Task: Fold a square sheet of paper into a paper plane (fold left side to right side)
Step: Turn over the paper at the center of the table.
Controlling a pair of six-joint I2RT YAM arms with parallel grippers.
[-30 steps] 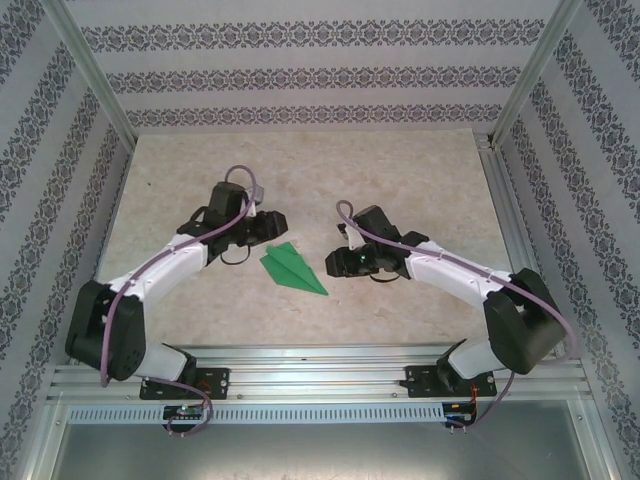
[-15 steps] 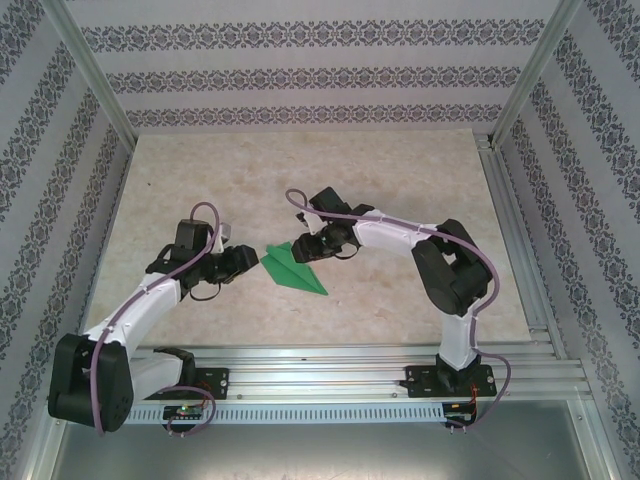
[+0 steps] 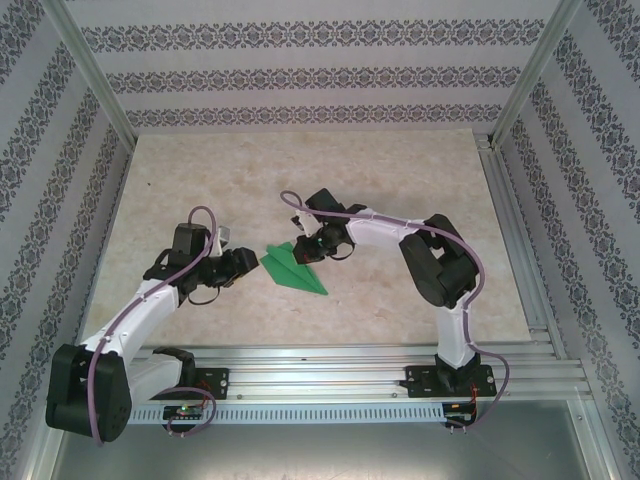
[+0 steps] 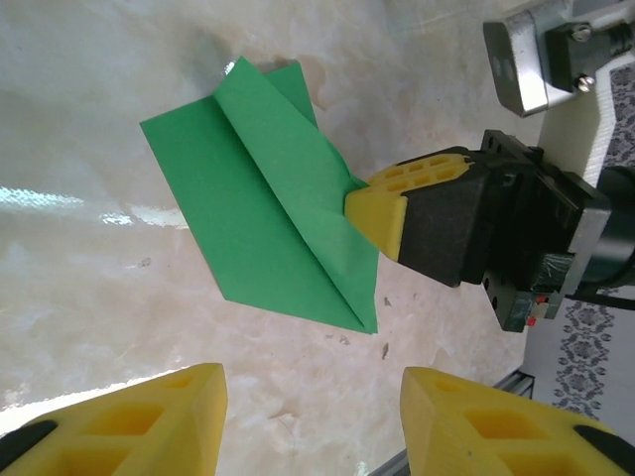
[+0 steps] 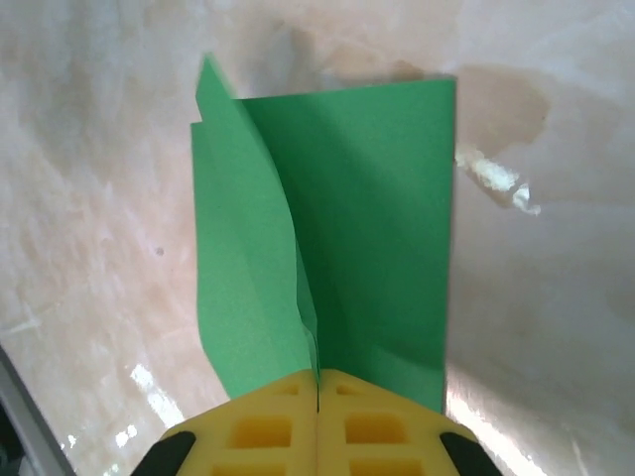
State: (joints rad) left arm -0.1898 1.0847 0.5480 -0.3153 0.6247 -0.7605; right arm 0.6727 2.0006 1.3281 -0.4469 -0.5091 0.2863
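The slim, pointed bright green paper plane (image 3: pixel 293 268) lies on the beige marbled tabletop (image 3: pixel 400 180), seemingly at its last creases. The right gripper (image 5: pixel 317 382) is clamped on the plane's centre fold, and the left gripper (image 4: pixel 313 382) hangs just beside the plane, fingers apart. Next likely needs the left gripper to steady the opposite wing.

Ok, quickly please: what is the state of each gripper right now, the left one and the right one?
Left gripper: open, holding nothing.
Right gripper: closed, pinching the centre fold of the bright green folded paper plane.
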